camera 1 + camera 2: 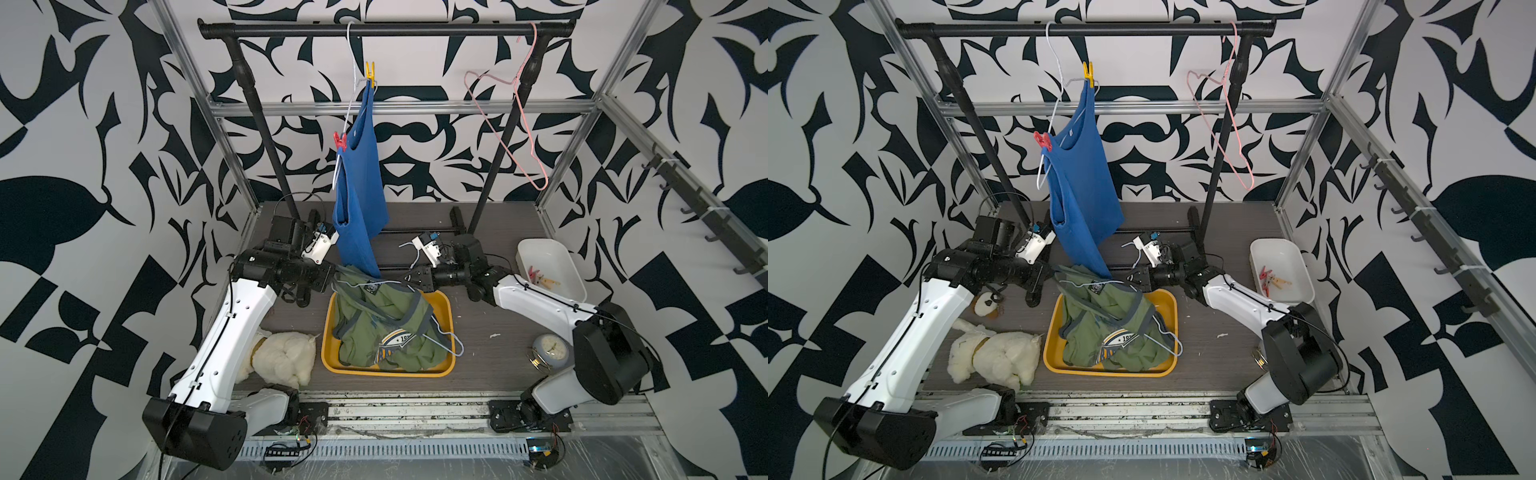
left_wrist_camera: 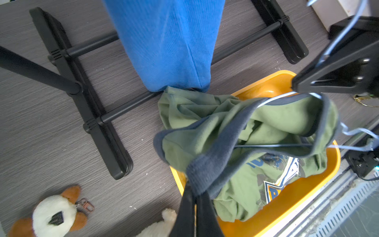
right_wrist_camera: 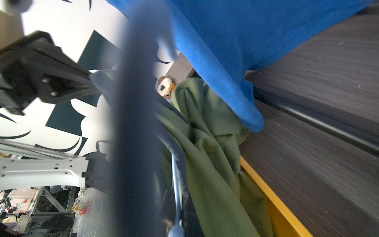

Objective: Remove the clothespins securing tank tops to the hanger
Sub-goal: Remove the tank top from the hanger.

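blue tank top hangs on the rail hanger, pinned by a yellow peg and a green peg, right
Not quite. The blue tank top hangs on the hanger, pinned by a yellow peg, but the other peg is red, not green, as both top views show.

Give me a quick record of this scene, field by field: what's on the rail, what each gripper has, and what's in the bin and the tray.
rail: blue tank top hanging, pinned by yellow clothespin and red clothespin
left gripper: jaws shut on olive tank top at its grey-blue strap
right gripper: jaws shut on wire hanger
yellow bin: printed olive tank top heaped inside
white tray: loose clothespins inside
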Robot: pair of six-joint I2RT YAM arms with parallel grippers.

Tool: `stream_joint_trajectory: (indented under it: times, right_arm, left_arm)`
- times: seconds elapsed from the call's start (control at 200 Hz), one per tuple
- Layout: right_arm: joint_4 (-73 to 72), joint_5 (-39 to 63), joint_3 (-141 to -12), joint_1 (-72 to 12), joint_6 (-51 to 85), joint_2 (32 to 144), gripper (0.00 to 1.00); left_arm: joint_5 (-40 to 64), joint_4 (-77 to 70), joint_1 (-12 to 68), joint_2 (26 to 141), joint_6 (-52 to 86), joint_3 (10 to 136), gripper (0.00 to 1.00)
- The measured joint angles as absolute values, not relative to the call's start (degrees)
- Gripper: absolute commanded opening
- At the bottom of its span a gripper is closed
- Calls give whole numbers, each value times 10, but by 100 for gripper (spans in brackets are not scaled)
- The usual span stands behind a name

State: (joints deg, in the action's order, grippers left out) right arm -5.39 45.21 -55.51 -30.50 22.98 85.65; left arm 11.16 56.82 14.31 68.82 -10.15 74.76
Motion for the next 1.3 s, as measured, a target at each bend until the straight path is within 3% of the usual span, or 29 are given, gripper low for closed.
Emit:
stream_joint_trajectory:
  times: [0.64,0.97,1.155,1.3]
  right_arm:
    - [59,457,-606,-305,148,690,0]
    - [-55,409,-586,-305,195,689,0]
    - [-106,411,-587,-305,227,745,0]
    - [-115,419,-593,-305,237,773,0]
  left_arm:
    - [50,552,110,704,-74,747,2]
    - [146,562,108,695,-86,731,16]
    - [176,596,108,661,-123,725,32]
    - [196,660,108,653,-176,735,34]
